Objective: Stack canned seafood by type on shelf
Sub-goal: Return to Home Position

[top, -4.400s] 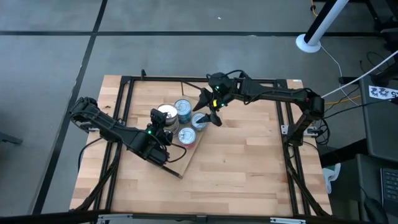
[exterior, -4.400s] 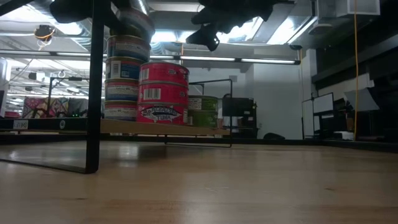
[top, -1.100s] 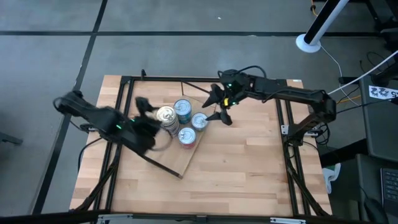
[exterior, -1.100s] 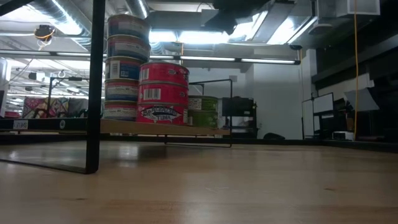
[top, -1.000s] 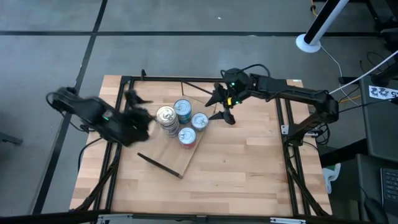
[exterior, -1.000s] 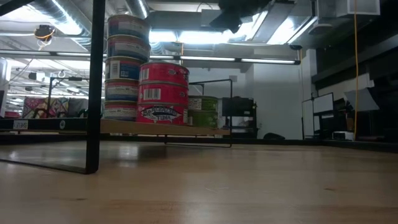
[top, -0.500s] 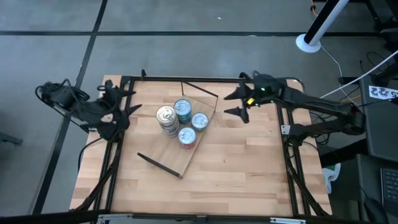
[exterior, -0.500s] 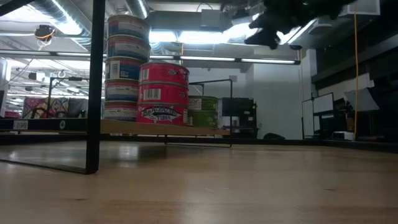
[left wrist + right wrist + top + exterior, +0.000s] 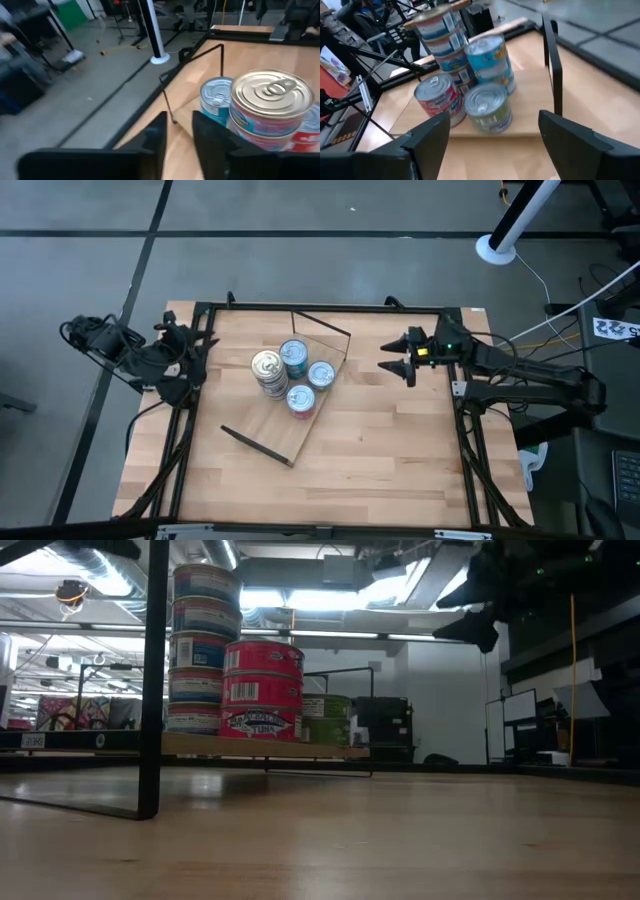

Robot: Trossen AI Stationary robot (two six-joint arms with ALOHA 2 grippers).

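Now both arms have pulled clear of the shelf [image 9: 274, 430], left gripper [image 9: 197, 345] to its left, right gripper [image 9: 389, 357] to its right, fingers apart, empty; cans [image 9: 268, 367] sit stacked on it, stacking looks done.

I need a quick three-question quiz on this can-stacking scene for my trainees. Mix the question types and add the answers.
1. True or false: the left hand and the right hand both hold nothing and are clear of the shelf.
2. How many stacks of cans stand on the shelf? A two, B four, C six.
3. Complete: the tallest stack carries mostly ___ labels.
Key: 1 true; 2 B; 3 blue.
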